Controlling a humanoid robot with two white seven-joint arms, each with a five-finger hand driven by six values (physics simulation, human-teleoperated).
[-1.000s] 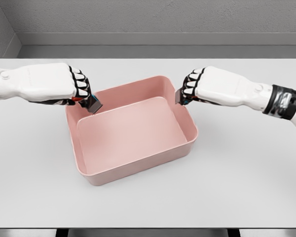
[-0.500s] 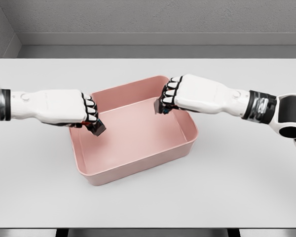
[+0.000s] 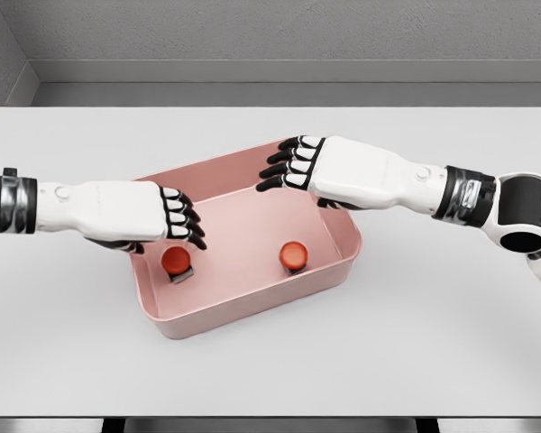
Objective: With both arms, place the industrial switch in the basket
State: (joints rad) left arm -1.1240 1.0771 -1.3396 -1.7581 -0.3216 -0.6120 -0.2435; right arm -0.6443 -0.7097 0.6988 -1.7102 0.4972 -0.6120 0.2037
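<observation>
Both white arms reach in over the pink basket [image 3: 252, 311] from opposite sides of the grey table [image 3: 433, 343]. The left hand [image 3: 162, 221] comes in low from the left, palm down, hovering over the basket's left wall; its black-tipped fingers [image 3: 187, 227] are stretched out and a little apart, holding nothing. The right hand [image 3: 302, 164] reaches from the right across the basket's far right corner, also palm down, with its fingers [image 3: 279, 170] extended and spread toward the left, empty as well.

Two industrial switches lie on the basket floor, each showing a round red button on top of a small dark body. The left switch [image 3: 175, 262] sits near the left wall, just below and nearer than the left hand's fingertips, apart from them. The right switch [image 3: 294, 255] rests toward the near right part of the basket, well below the right hand and clear of its fingers. The two switches are well apart from each other.
</observation>
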